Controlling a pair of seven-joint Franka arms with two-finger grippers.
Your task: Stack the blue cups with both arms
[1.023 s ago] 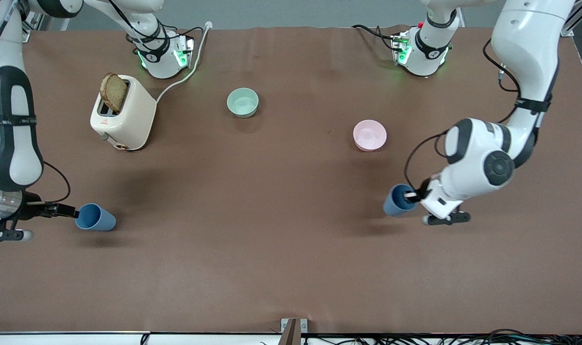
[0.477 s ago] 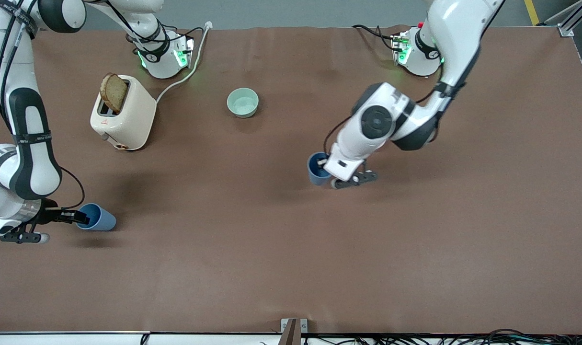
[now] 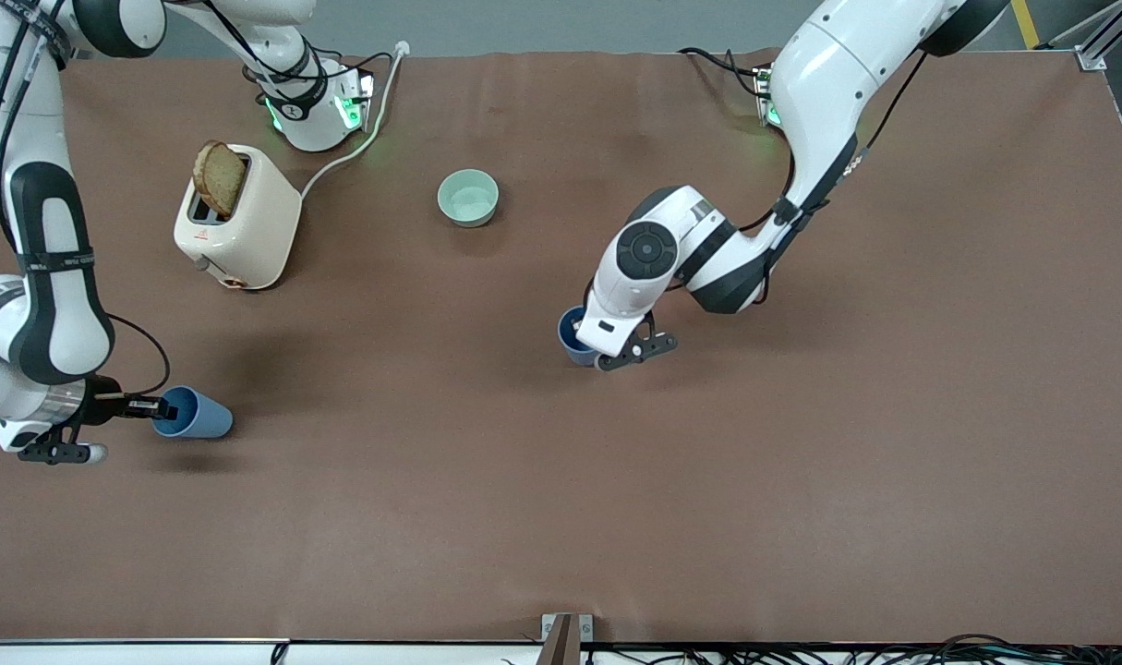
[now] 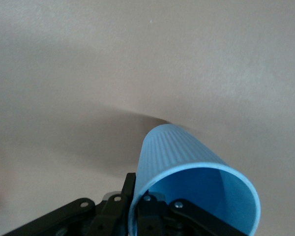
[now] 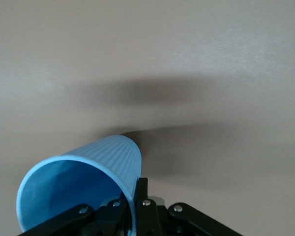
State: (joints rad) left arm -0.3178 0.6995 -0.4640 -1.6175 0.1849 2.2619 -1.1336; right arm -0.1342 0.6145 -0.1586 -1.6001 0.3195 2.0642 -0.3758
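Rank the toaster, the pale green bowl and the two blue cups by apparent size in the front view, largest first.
1. Toaster, clearly largest.
2. Pale green bowl.
3. The two blue cups: the one in the right gripper, cup at, and the one in the left gripper, cup at, partly hidden. No ranking between them.

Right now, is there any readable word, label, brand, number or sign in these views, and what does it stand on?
None can be read.
toaster: a small red mark on its front face, too small to read.
right arm: a dark band with pale lettering, too small to read.
Blue cups, one in the left gripper, one in the right gripper: plain, no markings.
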